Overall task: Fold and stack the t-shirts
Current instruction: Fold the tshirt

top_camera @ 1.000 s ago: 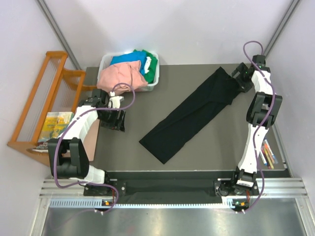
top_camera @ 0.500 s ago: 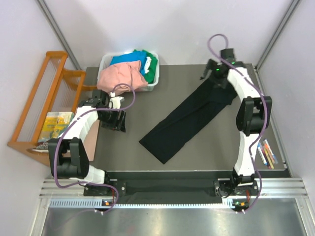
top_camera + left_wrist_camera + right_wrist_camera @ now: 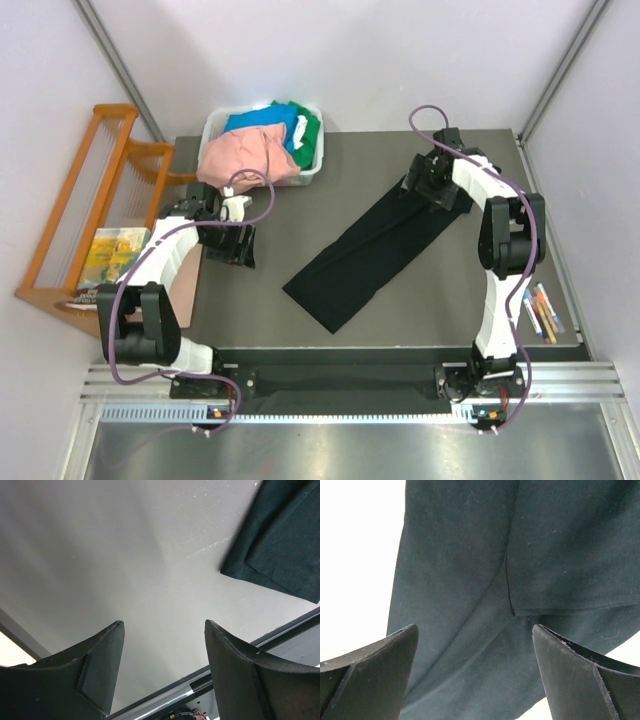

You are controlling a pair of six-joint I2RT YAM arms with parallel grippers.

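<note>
**Black T-Shirt Lies in a Long Strip as Both Arms Hang Open-Handed**

Top external view: the black t-shirt, folded into a long narrow band, lies diagonally across the dark table, its near end toward the middle and its far end toward the right rear. The right gripper hangs over that far end. The left gripper sits near the table's left edge, well apart from the black shirt. At the rear left corner a white bin holds a salmon-pink shirt, spilling over the front rim, with a blue shirt and a green shirt behind it. A wooden rack stands left of the table; pens lie at its right edge.

Left wrist view: the left gripper has its jaws spread with nothing between them, above bare table. A corner of the black t-shirt shows at upper right.

Right wrist view: the right gripper is spread wide and grasps nothing; the black t-shirt fills the frame below, a folded edge running through it.
</note>
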